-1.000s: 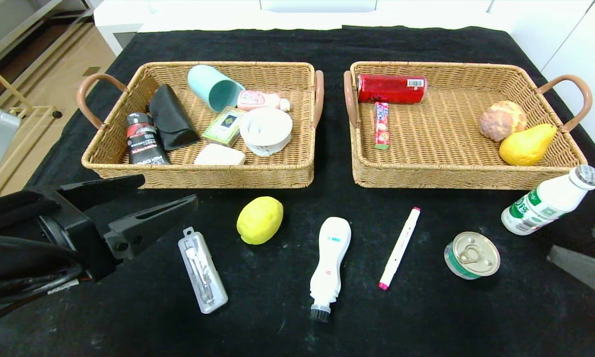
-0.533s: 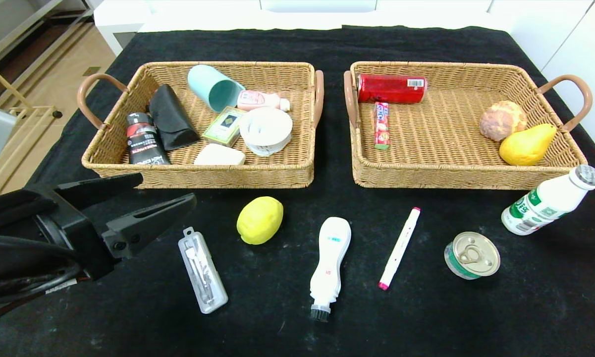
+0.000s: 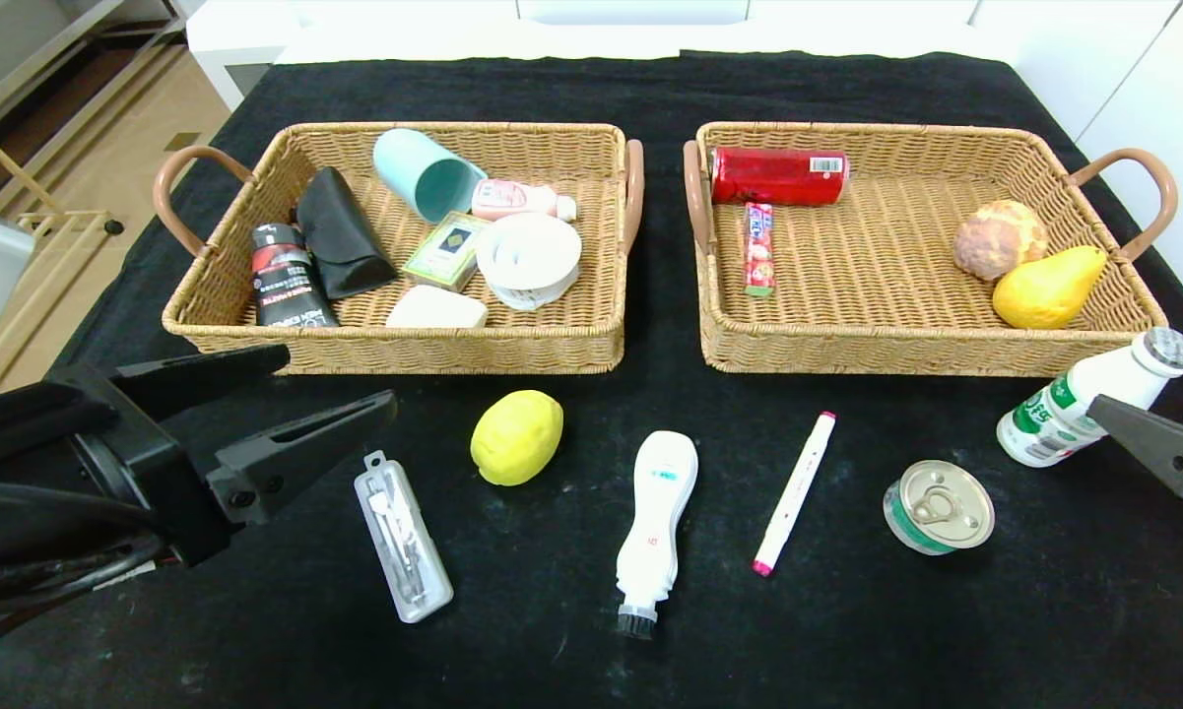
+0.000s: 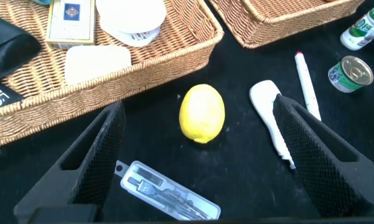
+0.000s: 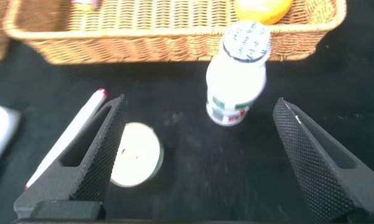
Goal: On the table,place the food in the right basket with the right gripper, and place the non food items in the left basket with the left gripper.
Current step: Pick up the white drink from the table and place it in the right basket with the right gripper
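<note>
On the black table (image 3: 847, 640), in front of the baskets, lie a clear slim case (image 3: 403, 537), a yellow lemon (image 3: 517, 436), a white brush (image 3: 658, 512), a pink-ended marker (image 3: 795, 492), a green tin (image 3: 939, 506) and a white milk bottle (image 3: 1084, 404). My left gripper (image 3: 340, 379) hovers open at the front left, above the case (image 4: 168, 198) and the lemon (image 4: 202, 114), holding nothing. My right gripper (image 5: 200, 102) is open above the cloth, with the milk bottle (image 5: 236, 68) just beyond its fingertips and the tin (image 5: 134, 163) by one finger. One of its fingers (image 3: 1157, 448) shows at the right edge.
The left basket (image 3: 394, 347) holds a teal cup (image 3: 426, 175), a black pouch (image 3: 340, 233), a dark bottle (image 3: 286, 278) and a white round tub (image 3: 529, 258). The right basket (image 3: 906, 354) holds a red packet (image 3: 778, 175), a bun (image 3: 1000, 238) and a pear (image 3: 1047, 288).
The right gripper's finger left the view at the lower right, then came back higher up beside the milk bottle. The left gripper has barely moved. No object has shifted.
</note>
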You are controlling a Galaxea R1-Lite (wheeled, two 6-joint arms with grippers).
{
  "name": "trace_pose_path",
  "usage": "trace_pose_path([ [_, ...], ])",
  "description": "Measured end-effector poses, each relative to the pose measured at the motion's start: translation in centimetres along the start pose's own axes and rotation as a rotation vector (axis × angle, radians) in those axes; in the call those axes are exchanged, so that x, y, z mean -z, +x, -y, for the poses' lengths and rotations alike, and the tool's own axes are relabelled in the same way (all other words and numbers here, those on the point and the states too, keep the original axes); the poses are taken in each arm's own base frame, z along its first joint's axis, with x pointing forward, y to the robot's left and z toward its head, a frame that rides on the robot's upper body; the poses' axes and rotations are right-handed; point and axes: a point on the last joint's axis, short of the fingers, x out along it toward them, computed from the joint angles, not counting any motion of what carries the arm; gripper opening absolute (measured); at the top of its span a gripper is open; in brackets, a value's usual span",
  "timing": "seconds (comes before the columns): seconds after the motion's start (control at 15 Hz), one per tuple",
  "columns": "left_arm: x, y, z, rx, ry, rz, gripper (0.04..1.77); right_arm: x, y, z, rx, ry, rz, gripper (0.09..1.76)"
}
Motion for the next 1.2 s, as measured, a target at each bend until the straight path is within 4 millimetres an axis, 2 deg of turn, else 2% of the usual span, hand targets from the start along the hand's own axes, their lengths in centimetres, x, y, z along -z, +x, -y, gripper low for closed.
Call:
trace_pose_path([
  [0.13,-0.1,0.0,0.0,-0.001,0.002,0.004,1.72,0.9,1.3,0.3,0.043,-0.005,-0.033,1.71],
  [0.33,-0.2,-0.2,0.0,-0.005,0.004,0.010,1.72,1.2,2.2,0.8,0.089,-0.001,-0.058,1.71],
  [0.47,-0.2,-0.3,0.0,-0.004,0.005,0.013,1.72,1.2,2.8,0.9,0.100,0.003,-0.053,1.71],
  [0.6,-0.3,-0.3,0.0,-0.006,0.005,0.015,1.72,0.5,3.7,0.9,0.100,0.020,0.023,1.71],
  [1.0,-0.3,-0.4,0.0,-0.006,0.008,0.019,1.72,1.3,5.6,1.5,0.139,0.020,-0.005,1.71],
  [1.2,-0.3,-0.5,0.0,-0.006,0.014,0.019,1.72,1.1,6.3,1.3,0.128,0.026,0.041,1.71],
])
